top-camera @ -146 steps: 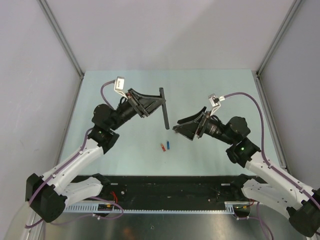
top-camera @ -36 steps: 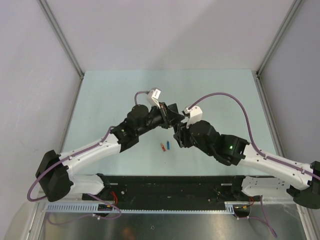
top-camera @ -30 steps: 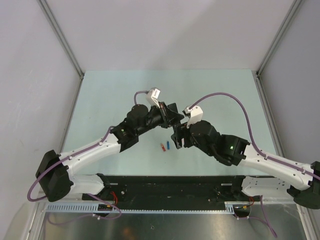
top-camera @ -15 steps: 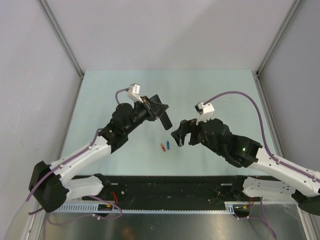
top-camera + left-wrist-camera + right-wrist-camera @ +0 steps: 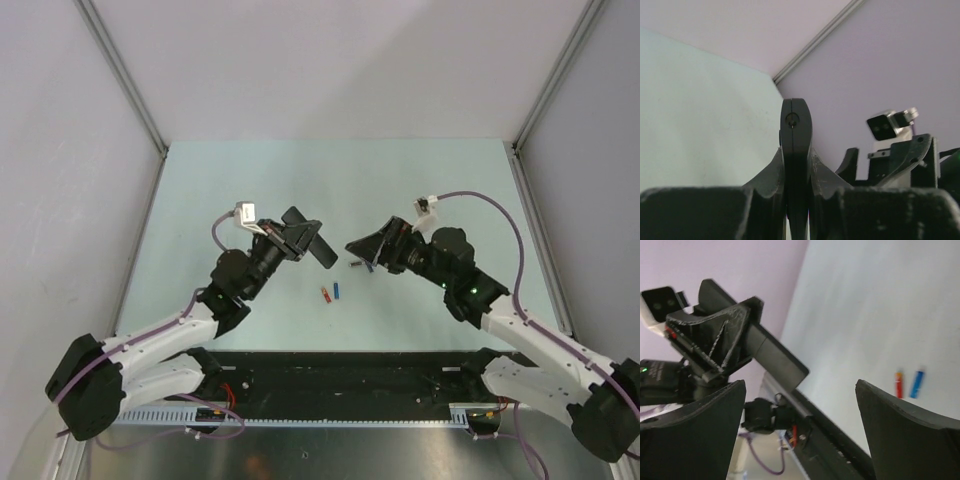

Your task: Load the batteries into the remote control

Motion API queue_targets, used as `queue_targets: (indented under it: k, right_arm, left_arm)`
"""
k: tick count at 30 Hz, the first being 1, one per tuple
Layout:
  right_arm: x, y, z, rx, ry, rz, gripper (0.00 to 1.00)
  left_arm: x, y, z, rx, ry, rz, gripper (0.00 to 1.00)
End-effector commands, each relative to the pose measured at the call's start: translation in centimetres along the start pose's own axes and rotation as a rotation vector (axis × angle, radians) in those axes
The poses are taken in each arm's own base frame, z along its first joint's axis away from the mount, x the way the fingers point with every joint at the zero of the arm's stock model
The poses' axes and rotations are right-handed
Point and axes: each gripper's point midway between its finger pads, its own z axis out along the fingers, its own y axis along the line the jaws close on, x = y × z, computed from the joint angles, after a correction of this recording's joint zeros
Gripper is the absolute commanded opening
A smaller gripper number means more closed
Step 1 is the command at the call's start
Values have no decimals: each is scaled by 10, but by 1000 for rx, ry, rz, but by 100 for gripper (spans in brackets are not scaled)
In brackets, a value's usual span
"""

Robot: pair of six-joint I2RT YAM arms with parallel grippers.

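Note:
My left gripper (image 5: 305, 236) is shut on the remote control (image 5: 318, 245), a slim black bar held slanted above the middle of the table. In the left wrist view the remote (image 5: 796, 135) stands edge-on between the fingers of the left gripper (image 5: 796, 172). My right gripper (image 5: 362, 252) is open and empty, just right of the remote's lower end and apart from it. The right wrist view shows the remote (image 5: 777, 355) in the left gripper (image 5: 715, 337), seen between the wide-open fingers of the right gripper (image 5: 800, 435). A red-orange battery (image 5: 325, 294) and a blue battery (image 5: 337, 291) lie side by side on the table; they also show as red (image 5: 898, 384) and blue (image 5: 916, 383).
A small dark piece (image 5: 355, 265) lies on the pale green table (image 5: 420, 180) under the right gripper's tips. A black rail (image 5: 350, 375) runs along the near edge. Grey walls with metal posts (image 5: 130, 90) close in the sides and back.
The two grippers, which were together over the table's middle a second ago, have drawn apart. The left arm pulled back left with the remote; the right gripper swung away to the right.

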Motion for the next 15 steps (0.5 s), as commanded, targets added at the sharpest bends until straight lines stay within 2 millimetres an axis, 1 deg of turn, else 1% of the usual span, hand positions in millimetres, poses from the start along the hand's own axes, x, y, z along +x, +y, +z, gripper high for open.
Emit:
queue_targets:
  k: [1, 3, 5, 9, 10, 11, 12, 15]
  right_arm:
    - [3, 57, 3, -264, 85, 38, 96]
    - [13, 54, 11, -268, 137, 64, 96]
    - [17, 55, 13, -278, 153, 66, 96]
    - [17, 58, 17, -294, 147, 65, 95]
    - [17, 56, 20, -290, 149, 75, 94]
    - [16, 56, 21, -295, 146, 77, 90]
    - [15, 59, 22, -309, 144, 80, 89]
    - [16, 59, 28, -319, 150, 99, 86]
  left_arm:
    - [-39, -42, -1, 128, -150, -3, 0]
    - [-36, -43, 1, 128, -144, 9, 0]
    - [-35, -43, 2, 127, -140, 13, 0]
    - [-30, -43, 5, 124, -129, 25, 0]
    - [-30, -45, 5, 128, -129, 27, 0]
    - [-28, -45, 5, 126, -127, 33, 0]
    - [-27, -47, 5, 131, -124, 36, 0]
    - [-24, -46, 6, 127, -119, 50, 0]
